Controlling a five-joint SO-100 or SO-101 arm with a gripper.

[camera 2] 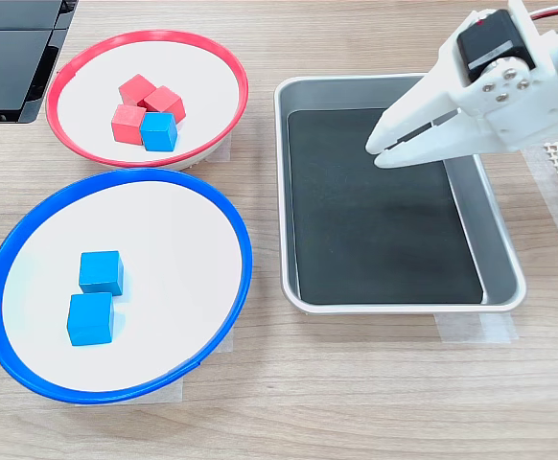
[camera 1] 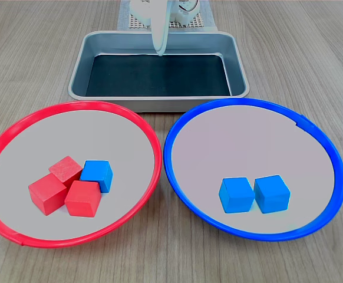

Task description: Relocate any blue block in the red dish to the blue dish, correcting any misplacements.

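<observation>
A light wood-grain table carries the red dish and the blue dish side by side, with a rectangular metal tray just beyond them in the first exterior view, its corner taped down.

arm cropped at top, gripper perhaps closed

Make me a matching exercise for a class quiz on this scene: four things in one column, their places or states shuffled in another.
1. lone blue block
2. pair of blue blocks
3. metal tray
4. gripper

a. holds no blocks
b. in the blue dish
c. over the tray, jaws nearly shut, holding nothing
d. in the red dish, beside red blocks

Pairs: 1-d, 2-b, 3-a, 4-c
</observation>
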